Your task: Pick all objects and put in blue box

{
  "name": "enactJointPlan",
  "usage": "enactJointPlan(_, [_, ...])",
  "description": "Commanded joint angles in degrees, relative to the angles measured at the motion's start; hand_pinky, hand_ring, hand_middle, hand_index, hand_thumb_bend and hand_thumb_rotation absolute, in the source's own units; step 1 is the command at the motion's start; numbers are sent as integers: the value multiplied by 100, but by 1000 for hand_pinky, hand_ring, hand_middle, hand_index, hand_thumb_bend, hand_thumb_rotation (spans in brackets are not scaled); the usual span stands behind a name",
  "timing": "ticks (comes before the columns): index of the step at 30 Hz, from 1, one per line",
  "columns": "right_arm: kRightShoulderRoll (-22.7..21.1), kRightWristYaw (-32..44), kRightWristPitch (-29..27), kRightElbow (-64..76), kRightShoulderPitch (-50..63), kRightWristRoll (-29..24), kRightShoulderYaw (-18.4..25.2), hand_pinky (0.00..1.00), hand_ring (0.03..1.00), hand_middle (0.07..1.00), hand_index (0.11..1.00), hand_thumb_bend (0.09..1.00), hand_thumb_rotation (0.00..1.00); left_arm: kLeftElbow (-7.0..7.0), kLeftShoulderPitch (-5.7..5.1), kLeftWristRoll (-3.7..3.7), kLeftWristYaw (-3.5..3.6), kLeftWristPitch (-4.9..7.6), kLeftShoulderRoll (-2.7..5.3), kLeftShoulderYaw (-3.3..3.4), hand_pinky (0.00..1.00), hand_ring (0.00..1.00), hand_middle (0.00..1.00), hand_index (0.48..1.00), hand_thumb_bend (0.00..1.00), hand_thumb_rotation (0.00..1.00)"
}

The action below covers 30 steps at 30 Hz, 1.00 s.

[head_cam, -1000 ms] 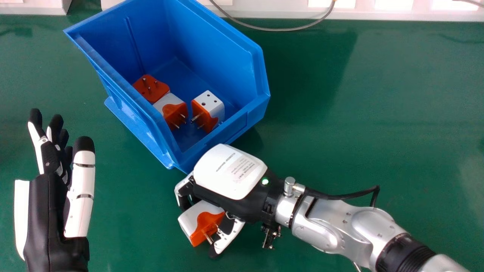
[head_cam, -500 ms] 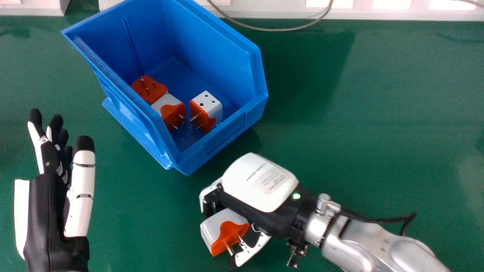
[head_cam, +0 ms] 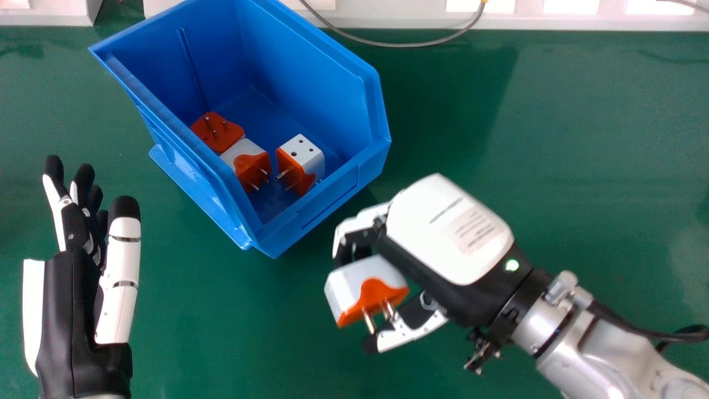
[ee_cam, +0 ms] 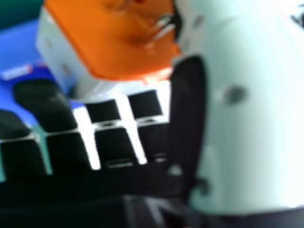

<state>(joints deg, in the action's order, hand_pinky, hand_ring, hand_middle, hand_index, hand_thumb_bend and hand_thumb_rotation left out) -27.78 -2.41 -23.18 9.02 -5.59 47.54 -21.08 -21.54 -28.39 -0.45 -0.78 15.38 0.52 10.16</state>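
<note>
1. Held adapter (head_cam: 354, 280): white and orange, its pins (head_cam: 368, 320) exposed. We find it outside the blue box (head_cam: 310, 72), at the box's five o'clock.
2. Right hand (head_cam: 448, 233): curled round the adapter, with the thumb (head_cam: 407, 332) bracing it; the palm lies toward the adapter's two o'clock.
3. Step in hand, as we judge it: transfer to the box. We should clear the near wall generously, travel toward eleven o'clock, keep the pins off the rim and release low, easing the thumb away first.
4. Box contents: three similar adapters (head_cam: 253, 166). We would aim beyond them, toward twelve o'clock, to avoid stacking.
5. Left hand (head_cam: 72, 310): idle, fingers extended, at the held adapter's nine o'clock.
</note>
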Motion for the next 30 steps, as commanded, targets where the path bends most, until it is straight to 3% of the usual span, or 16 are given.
enactJointPlan(1, [144,-236,-81,199,-209,-101,190,136,181,240,470,489,155,-19,18,-116,65,70,-55,18,1000,1000,1000,1000,332,793])
enactJointPlan(3, [257,-293,-98,226,-344,-123,266,112,155,218,470,493,154,1,22,-104,74,100,-50,20,1000,1000,1000,1000,347,793])
enactJointPlan(7, [486,-372,-122,176,-737,-148,364,95,133,194,469,493,156,74,12,17,27,161,-36,23,1000,1000,1000,1000,364,806])
enactJointPlan(11, [817,-378,-60,-44,-1325,-258,400,71,108,166,469,492,151,165,44,14,2,219,-4,12,1000,1000,1000,1000,370,790])
enactJointPlan(15, [1074,-157,274,-282,-1974,-104,327,67,112,181,469,493,148,260,73,-53,30,304,5,6,1000,1000,1000,1000,374,777])
enactJointPlan(18, [1332,-320,427,-752,-2552,134,196,58,104,173,469,491,150,295,82,17,-4,352,6,6,1000,1000,1000,1000,373,785])
enactJointPlan(21, [1463,-354,464,-1355,-3138,226,71,68,119,191,469,491,148,274,75,-17,7,348,15,-8,1000,1000,999,1000,351,790])
enactJointPlan(23, [1524,-507,434,-1842,-3523,327,-28,85,140,215,470,491,147,286,35,112,-4,426,-33,6,1000,1000,1000,1000,357,813])
enactJointPlan(25, [1601,-760,371,-2399,-3887,396,-130,85,141,214,469,492,148,256,9,93,-21,421,0,5,1000,1000,1000,1000,365,834])
enactJointPlan(28, [1724,-783,413,-3123,-4358,406,-278,74,128,198,469,492,148,123,-53,24,-6,318,26,-19,1000,1000,1000,1000,363,828])
enactJointPlan(30, [1825,-853,428,-3601,-4631,414,-376,79,135,211,471,496,143,62,-83,-127,70,248,14,-34,1000,1000,1000,1000,395,822])
